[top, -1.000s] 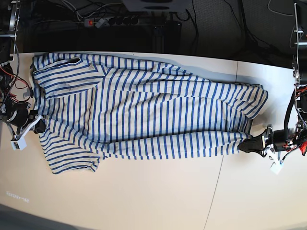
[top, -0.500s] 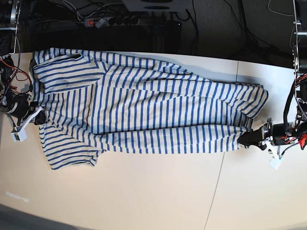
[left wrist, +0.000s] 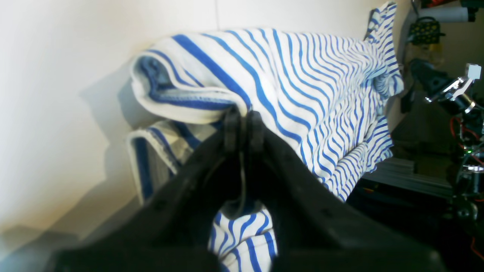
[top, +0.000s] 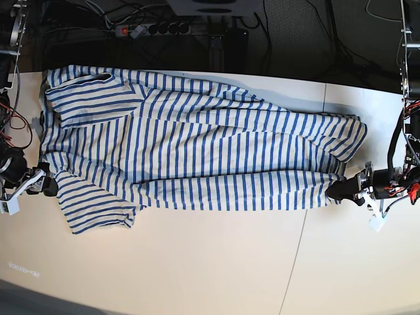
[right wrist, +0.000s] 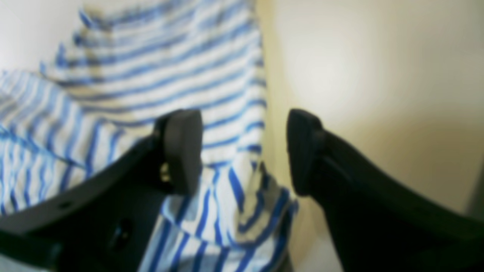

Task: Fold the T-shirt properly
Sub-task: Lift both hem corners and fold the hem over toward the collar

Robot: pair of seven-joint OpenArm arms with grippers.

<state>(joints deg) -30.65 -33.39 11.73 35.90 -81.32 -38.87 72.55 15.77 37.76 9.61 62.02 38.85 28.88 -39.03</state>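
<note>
The T-shirt [top: 197, 144], cream with thin blue stripes, lies spread lengthwise on the white table [top: 197, 262], neck end at the left and hem at the right. My left gripper [top: 335, 191] is shut on the hem's near corner. The left wrist view shows its jaws [left wrist: 242, 117] pressed together on a bunched fold of the T-shirt [left wrist: 310, 75]. My right gripper [top: 47, 185] stands open at the shirt's left edge, by the near sleeve. In the right wrist view its fingers [right wrist: 181, 151] are wide apart over the T-shirt [right wrist: 159, 75], with loose cloth lying between them, unpinched.
A power strip [top: 151, 29] and cables lie on the dark floor behind the table's far edge. A thin seam [top: 298, 249] runs across the tabletop right of centre. Bare tabletop stretches along the near side in front of the shirt.
My right gripper has opened, let go of the shirt's left edge, and drawn back to the left and nearer. The released cloth has settled. The left gripper keeps its hold on the hem.
</note>
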